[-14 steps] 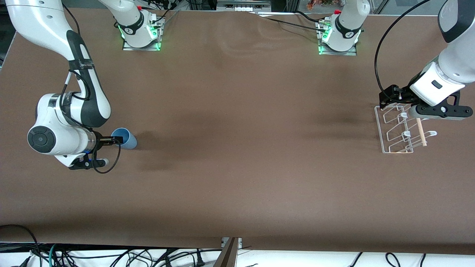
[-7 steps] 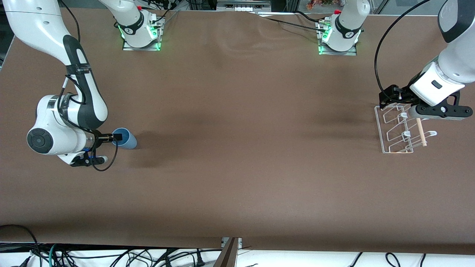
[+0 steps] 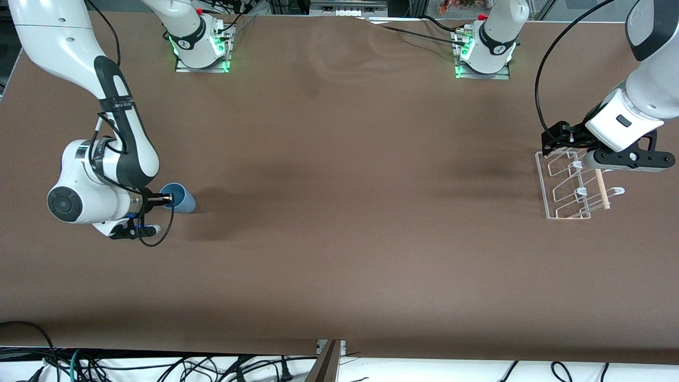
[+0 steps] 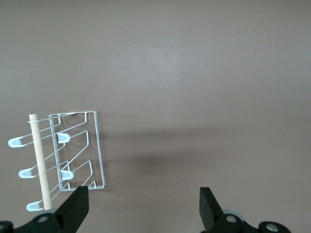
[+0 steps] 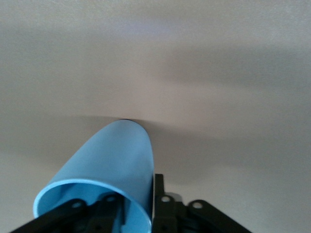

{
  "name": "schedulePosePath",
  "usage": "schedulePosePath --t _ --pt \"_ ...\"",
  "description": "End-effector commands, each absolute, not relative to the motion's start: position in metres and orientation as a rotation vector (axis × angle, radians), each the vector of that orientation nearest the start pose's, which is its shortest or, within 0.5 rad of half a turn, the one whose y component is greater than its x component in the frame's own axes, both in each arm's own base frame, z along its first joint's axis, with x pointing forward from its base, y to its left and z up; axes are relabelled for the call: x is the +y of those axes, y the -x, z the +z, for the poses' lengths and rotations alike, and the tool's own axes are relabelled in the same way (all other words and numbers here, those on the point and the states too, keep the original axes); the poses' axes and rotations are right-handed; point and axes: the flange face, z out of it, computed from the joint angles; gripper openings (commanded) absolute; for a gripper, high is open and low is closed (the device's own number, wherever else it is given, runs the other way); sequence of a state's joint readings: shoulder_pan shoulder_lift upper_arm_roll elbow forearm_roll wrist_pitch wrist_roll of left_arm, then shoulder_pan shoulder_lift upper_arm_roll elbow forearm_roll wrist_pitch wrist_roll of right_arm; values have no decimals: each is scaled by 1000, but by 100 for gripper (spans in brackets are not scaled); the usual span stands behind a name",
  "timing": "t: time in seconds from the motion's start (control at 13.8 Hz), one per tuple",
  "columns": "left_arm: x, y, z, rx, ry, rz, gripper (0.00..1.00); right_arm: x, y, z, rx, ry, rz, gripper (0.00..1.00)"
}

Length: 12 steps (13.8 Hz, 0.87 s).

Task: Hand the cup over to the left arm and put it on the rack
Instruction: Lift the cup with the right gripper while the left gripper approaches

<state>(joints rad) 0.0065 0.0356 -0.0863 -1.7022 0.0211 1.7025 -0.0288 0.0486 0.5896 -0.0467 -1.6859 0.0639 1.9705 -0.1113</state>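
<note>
The cup's (image 5: 104, 170) lower rim is cut off by the right wrist view's edge. The rack's (image 3: 565, 183) end farthest from the front camera is hidden under the left gripper (image 3: 562, 139).

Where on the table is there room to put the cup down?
The wide bare brown table between the cup and the rack is free. It is crowded only at the ends: the right hand is closing on the cup's wall, and the open left hand hovers over the rack.
</note>
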Motion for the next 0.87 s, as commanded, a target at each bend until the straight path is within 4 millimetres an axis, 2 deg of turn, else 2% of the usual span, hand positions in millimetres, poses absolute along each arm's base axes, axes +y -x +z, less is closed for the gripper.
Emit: schedulePosePath --t 0.0,0.14,0.29,0.36,0.51,0.65,0.8 --pt "-45 -561 557 82 3141 63 100 12 -647 245 -122 3026 422 0" --pt "-45 -560 555 84 3139 89 100 19 -656 259 -69 2975 370 0" --pt "-53 -558 553 103 3136 120 100 44 -662 275 -40 2901 322 0" --pt "-55 -558 551 110 3135 132 100 66 -663 283 -44 2857 315 0" --pt "-62 -558 547 129 3135 147 100 122 -671 315 -40 2749 301 0" --pt "-71 -558 537 155 3137 205 100 177 -673 337 104 2673 304 0" --pt "-76 -556 540 183 3139 216 100 233 -672 356 181 2619 303 0"
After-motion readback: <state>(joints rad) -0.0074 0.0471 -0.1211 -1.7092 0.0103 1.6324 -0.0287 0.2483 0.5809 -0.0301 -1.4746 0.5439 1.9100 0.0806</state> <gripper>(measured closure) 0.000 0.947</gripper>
